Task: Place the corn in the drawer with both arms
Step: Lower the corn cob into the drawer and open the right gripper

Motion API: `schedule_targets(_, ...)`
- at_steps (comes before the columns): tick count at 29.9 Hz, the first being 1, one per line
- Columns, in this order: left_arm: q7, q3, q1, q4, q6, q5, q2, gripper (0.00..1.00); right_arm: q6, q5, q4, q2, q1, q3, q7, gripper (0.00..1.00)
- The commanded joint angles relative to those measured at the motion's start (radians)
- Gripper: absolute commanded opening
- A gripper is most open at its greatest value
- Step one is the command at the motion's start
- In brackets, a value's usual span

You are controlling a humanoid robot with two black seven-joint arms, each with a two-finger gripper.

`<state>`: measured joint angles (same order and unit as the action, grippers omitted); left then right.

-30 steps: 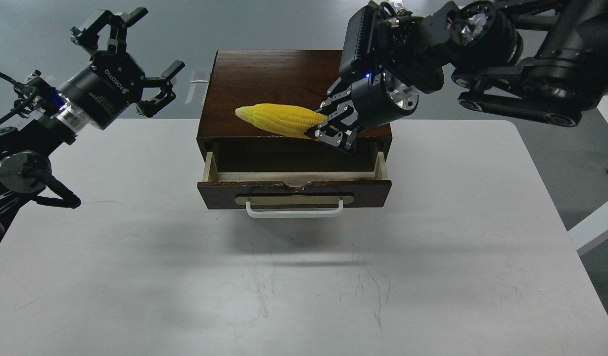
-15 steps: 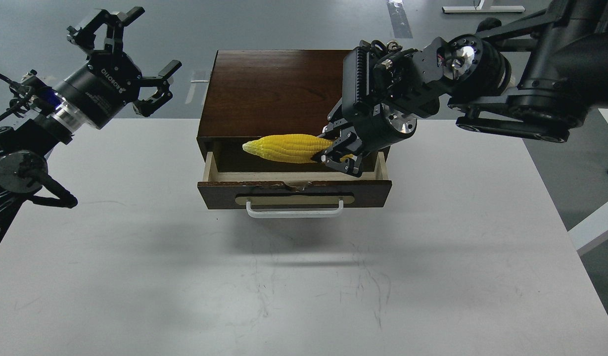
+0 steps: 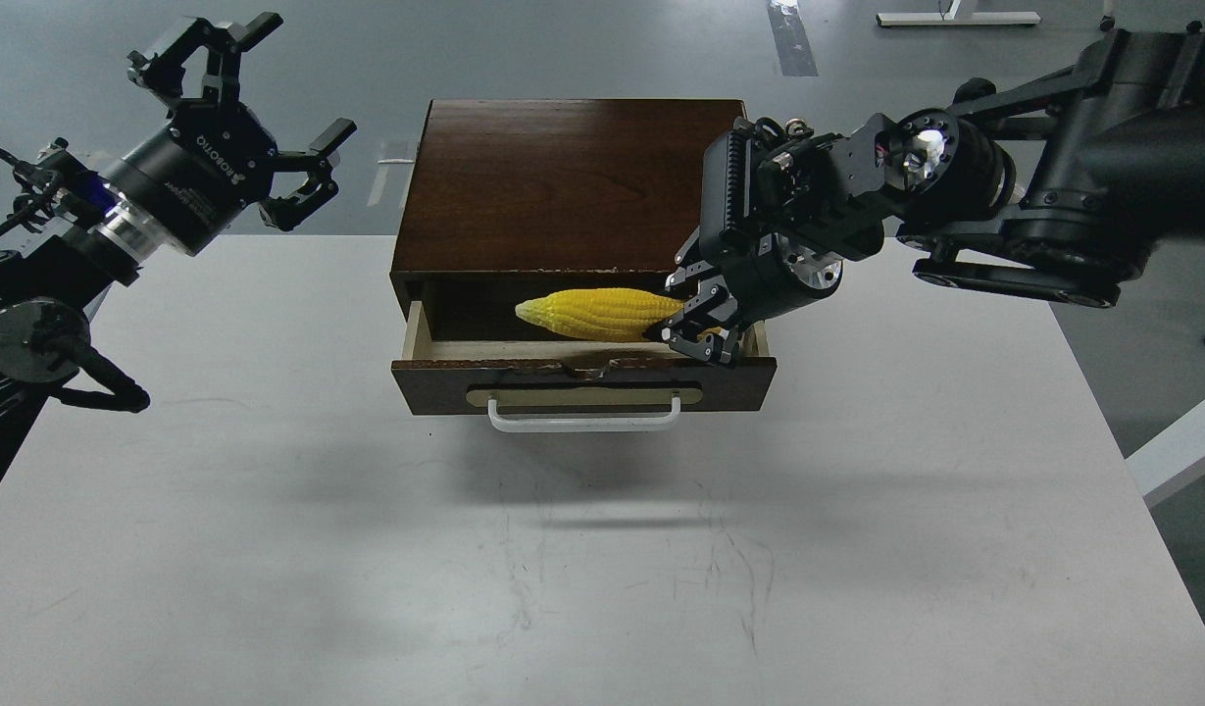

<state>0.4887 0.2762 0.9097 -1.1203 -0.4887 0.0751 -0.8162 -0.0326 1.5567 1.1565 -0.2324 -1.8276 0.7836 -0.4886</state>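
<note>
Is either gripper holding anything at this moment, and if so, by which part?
The right gripper holds the corn by its thick blunt end, pointed tip toward the left, over the open drawer. The left gripper is open and empty.

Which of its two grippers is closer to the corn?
The right gripper: it is shut on the corn's thick end, over the open drawer. The left gripper hangs open, far off to the left.

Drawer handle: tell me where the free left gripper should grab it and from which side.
Grip the white bar handle at its middle, coming from the front. It stands off the drawer front, leaving room behind the bar. The left gripper is open.
</note>
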Motion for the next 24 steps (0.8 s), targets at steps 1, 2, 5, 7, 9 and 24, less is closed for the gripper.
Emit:
schedule_targets(1,0.0,0.0,0.0,0.001,0.0,0.0,0.0,0.98,-0.001,0.0,-0.003,0.004,0.007,0.0,0.0,0.24)
schedule_targets(2,0.0,0.0,0.0,0.001,0.0,0.0,0.0,0.98,-0.001,0.0,-0.003,0.005,0.007,0.0,0.0,0.24)
schedule_targets(5,0.0,0.0,0.0,0.001,0.0,0.0,-0.001,0.98,-0.001,0.0,-0.003,0.01,0.007,0.0,0.0,0.25)
schedule_targets(7,0.0,0.0,0.0,-0.001,0.0,0.0,-0.001,0.98,-0.001,0.0,-0.003,0.01,0.008,-0.001,0.0,0.31)
schedule_targets(9,0.0,0.0,0.0,0.001,0.0,0.0,-0.003,0.98,-0.001,0.0,-0.003,0.01,0.01,-0.001,0.0,0.36)
schedule_targets(24,0.0,0.0,0.0,-0.001,0.0,0.0,-0.006,0.98,-0.001,-0.001,-0.003,0.007,0.011,-0.001,0.0,0.52)
